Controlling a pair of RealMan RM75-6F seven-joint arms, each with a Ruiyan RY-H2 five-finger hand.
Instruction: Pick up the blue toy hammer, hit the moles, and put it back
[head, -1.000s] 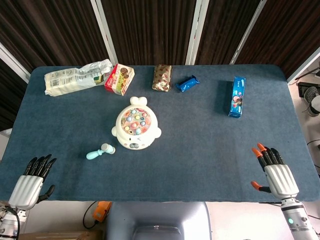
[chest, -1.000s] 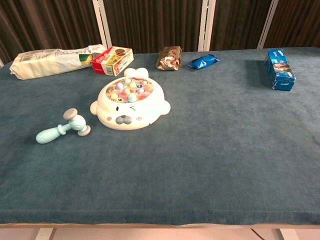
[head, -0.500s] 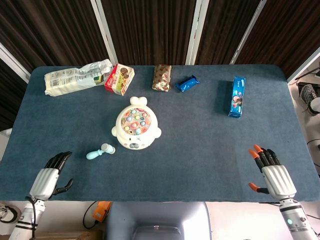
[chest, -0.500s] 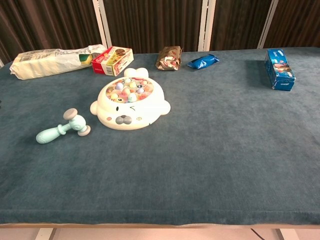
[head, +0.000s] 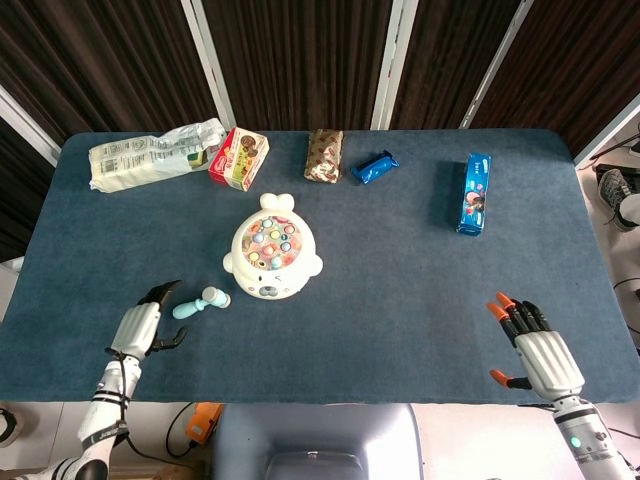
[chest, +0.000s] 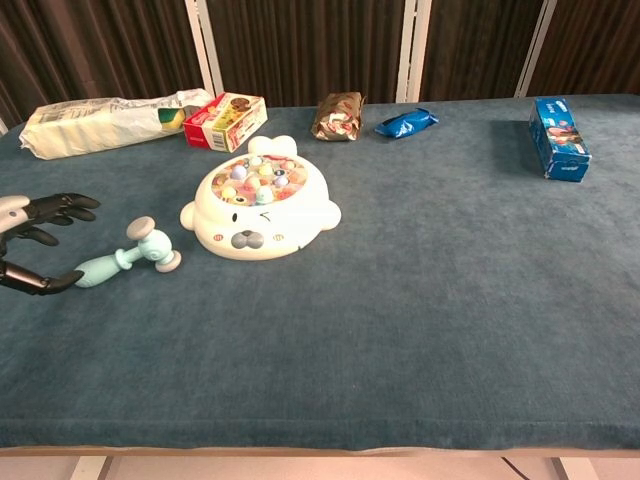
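The blue toy hammer (head: 201, 302) lies flat on the blue counter (head: 400, 260), just left of the white mole game (head: 271, 260) and near the counter's front-left part. Its handle points left and its head, with grey faces, sits nearest the game. In the chest view the hammer (chest: 127, 258) shows the same way, the handle end toward the left edge.

The left hand (head: 148, 325) is over the counter just left of the hammer's handle, its dark fingers (chest: 60, 208) spread apart and holding nothing; the thumb reaches out below the handle end, close to it, though whether it touches cannot be told. The right hand (head: 535, 350) is at the near-right edge of the counter, well apart from the toys, its orange-tipped fingers (head: 512, 310) spread and empty.

The mole game is round with two small flippers and a face on its near side; coloured moles (chest: 255, 176) fill its top.

Along the far side of the counter, from left to right, lie a pale bag (head: 150, 156), a red box (head: 239, 158) touching it, a brown packet (head: 324, 155), a small blue wrapper (head: 375, 166) and, further right, a blue biscuit box (head: 474, 192).
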